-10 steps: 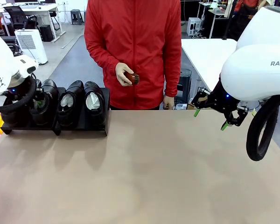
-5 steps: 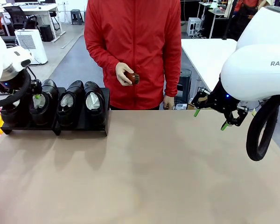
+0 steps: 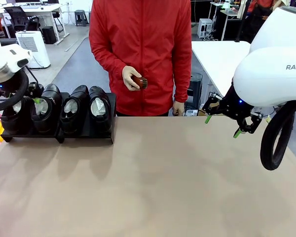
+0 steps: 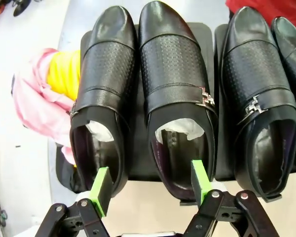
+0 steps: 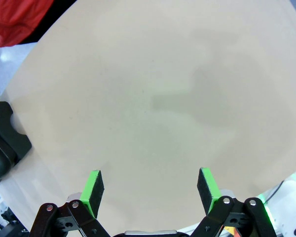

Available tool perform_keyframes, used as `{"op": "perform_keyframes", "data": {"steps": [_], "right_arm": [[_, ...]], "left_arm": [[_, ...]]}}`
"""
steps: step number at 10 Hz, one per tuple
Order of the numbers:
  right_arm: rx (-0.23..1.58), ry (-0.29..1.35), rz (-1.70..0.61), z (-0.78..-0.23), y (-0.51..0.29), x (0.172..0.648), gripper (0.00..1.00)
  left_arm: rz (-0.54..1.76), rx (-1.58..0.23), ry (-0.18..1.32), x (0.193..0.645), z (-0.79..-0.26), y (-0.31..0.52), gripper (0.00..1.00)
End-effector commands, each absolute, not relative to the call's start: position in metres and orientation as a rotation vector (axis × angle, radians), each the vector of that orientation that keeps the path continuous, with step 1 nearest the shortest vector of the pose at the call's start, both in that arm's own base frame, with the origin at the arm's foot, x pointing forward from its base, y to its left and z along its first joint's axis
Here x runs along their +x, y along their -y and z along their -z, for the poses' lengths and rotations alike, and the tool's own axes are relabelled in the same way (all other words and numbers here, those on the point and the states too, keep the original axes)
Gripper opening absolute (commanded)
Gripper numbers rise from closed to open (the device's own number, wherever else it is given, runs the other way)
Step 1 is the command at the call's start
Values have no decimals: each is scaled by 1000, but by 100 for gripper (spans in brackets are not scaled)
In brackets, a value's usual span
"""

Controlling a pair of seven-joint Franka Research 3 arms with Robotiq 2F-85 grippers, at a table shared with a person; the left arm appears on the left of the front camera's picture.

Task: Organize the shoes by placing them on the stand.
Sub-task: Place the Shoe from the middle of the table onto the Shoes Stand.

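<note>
left end effector (image 4: 151, 185) wide, above shoes (image 4: 177, 94) on stand (image 3: 96, 131) | right end effector (image 3: 222, 126) wide, hovering over table (image 3: 163, 187)

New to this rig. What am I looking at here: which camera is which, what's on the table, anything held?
Two white robot arms with black, green-padded two-finger grippers share a tan table with a person in red. The front view looks across at that person, who holds a small brown brush. Four glossy black leather dress shoes sit on a low matte-black stand. The left wrist view looks down on the shoes past the open, empty left gripper. The right gripper hangs open over bare tabletop.
</note>
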State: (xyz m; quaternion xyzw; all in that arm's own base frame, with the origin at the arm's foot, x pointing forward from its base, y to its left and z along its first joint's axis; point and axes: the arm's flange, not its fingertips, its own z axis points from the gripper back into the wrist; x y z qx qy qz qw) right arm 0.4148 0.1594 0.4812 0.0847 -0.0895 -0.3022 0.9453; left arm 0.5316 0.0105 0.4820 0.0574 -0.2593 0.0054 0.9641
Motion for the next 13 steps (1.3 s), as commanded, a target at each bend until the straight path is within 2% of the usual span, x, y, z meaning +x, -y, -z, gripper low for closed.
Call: {"op": "perform_keyframes", "data": {"steps": [1, 13], "right_arm": [[181, 182, 598, -484, -157, 416, 100], [181, 182, 598, -484, -157, 416, 100]], "left_arm": [[-13, 114, 528, 538, -477, -12, 82], [-13, 114, 528, 538, -477, -12, 82]]}}
